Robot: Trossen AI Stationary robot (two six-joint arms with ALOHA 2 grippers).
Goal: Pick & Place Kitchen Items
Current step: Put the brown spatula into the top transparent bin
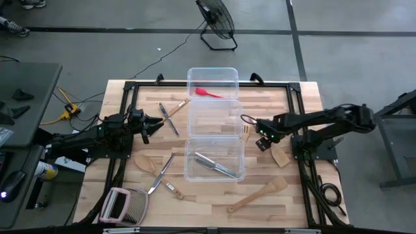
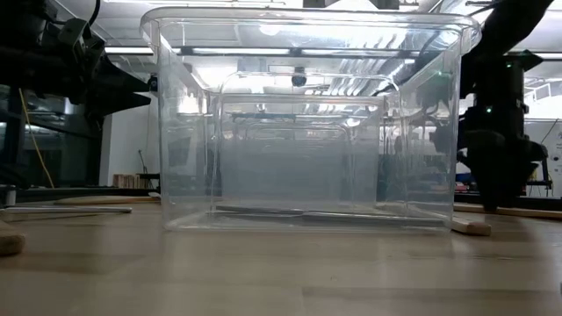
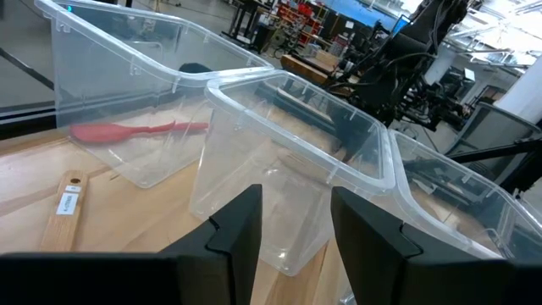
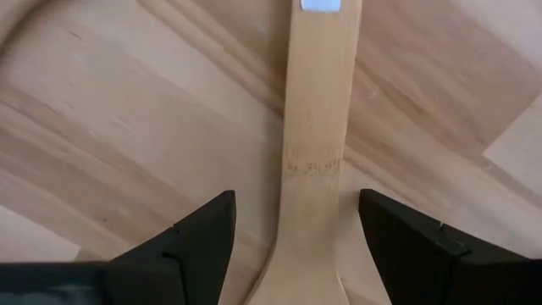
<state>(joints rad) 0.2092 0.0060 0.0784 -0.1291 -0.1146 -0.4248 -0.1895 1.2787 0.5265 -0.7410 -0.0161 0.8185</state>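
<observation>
Right gripper is down low over the worktop, just right of the three clear tubs, fingers spread wide with the handle of a pale wooden spatula lying flat between them — straddled, not pinched. Left gripper hovers on the left side, pointed at the middle tub, fingers parted and holding nothing. The red utensil lies in the far tub. Silver cutlery sits in the near tub. The other items lie loose on the wood: a knife left of the tubs, a wooden spoon and another metal piece front left, a wooden spatula front right.
</observation>
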